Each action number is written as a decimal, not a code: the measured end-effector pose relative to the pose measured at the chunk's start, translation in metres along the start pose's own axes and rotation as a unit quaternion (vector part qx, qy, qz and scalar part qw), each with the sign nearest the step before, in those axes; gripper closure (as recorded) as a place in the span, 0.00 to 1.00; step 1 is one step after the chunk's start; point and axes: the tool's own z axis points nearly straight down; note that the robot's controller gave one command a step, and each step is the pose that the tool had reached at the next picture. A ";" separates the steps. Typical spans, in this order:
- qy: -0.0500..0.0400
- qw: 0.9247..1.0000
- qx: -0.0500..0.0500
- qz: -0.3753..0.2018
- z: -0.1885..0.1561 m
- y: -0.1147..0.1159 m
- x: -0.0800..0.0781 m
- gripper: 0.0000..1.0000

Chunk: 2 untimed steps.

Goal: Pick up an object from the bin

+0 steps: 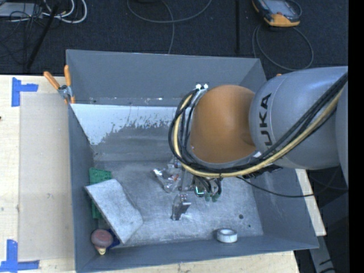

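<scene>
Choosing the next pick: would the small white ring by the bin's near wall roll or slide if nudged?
The white ring lies flat on the bin floor, so it would probably slide rather than roll. It looks small and hollow, so likely light. Tipped on edge, it might roll.

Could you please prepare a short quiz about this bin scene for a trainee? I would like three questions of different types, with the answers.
1. True or false: the white ring lies against the left wall of the bin.
2. Which thing lies nearest the bin's corner at the view's lower left? A) the reddish-brown round thing B) the white ring C) the pincer
3. What does the grey flat pad partly cover?

Key
1. False: it lies near the wall at the view's bottom, toward the right.
2. A.
3. A green thing beside the left wall.
</scene>
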 end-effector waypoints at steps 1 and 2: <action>-0.006 0.993 -0.001 -0.117 0.099 -0.056 -0.082 0.00; -0.008 0.993 -0.001 -0.117 0.096 -0.056 -0.083 1.00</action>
